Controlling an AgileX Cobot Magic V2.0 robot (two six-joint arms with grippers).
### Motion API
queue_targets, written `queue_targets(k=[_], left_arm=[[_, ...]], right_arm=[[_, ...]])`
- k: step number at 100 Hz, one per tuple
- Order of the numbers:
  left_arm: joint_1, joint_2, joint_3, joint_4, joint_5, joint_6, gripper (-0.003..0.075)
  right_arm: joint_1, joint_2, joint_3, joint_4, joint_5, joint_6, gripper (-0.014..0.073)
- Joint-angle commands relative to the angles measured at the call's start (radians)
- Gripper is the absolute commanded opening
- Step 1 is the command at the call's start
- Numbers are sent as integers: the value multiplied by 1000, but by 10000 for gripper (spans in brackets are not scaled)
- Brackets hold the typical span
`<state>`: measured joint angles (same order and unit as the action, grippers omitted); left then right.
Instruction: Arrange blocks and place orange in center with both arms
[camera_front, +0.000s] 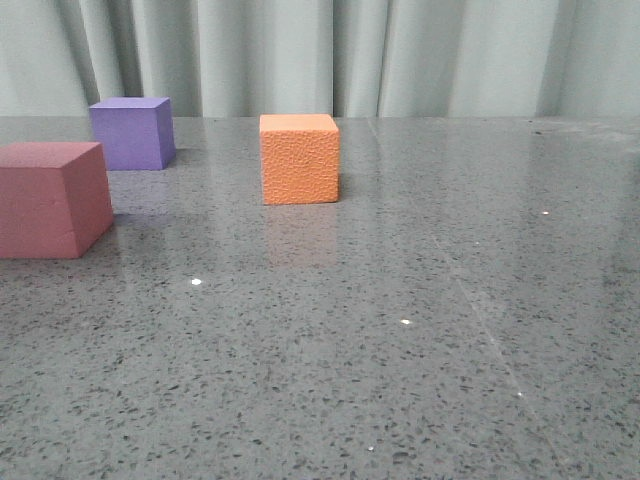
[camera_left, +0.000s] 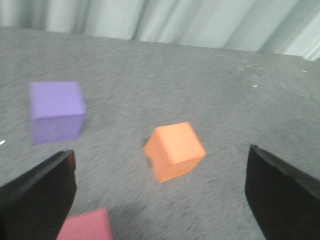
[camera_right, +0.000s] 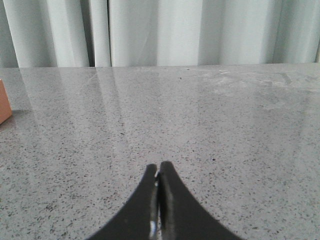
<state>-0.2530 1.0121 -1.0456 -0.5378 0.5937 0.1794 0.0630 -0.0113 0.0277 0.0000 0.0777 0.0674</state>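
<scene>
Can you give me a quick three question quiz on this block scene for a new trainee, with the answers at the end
1. True or false: the orange cube is touching the purple cube.
2. Which gripper has its fingers pressed together: A) the left gripper, B) the right gripper?
3. In the front view, which block lies nearest the camera?

Key:
1. False. Bare grey tabletop shows between them.
2. B. The right gripper's fingers meet at the tips with nothing between them, while the left gripper's fingers stand wide apart above the blocks.
3. The pink-red cube, at the left edge.
</scene>
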Motion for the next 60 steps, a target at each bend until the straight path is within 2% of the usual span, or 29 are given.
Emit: queue_targets(k=[1, 11, 20, 45, 60], left_arm=[[-93, 71, -77, -35, -129, 4, 649], [-196, 181, -147, 12, -152, -44, 649], [-267, 287, -217, 118, -166, -145, 649], [-394, 544, -422, 538, -139, -581, 648], [-448, 650, -530, 836, -5, -854, 638]], right_arm=[[-4, -21, -14, 0, -91, -8, -67], [-4, -21, -14, 0, -91, -8, -67], [-4, -21, -14, 0, -91, -8, -67], [-4, -21, -14, 0, -91, -8, -67], [-4, -21, -14, 0, -91, -8, -67]])
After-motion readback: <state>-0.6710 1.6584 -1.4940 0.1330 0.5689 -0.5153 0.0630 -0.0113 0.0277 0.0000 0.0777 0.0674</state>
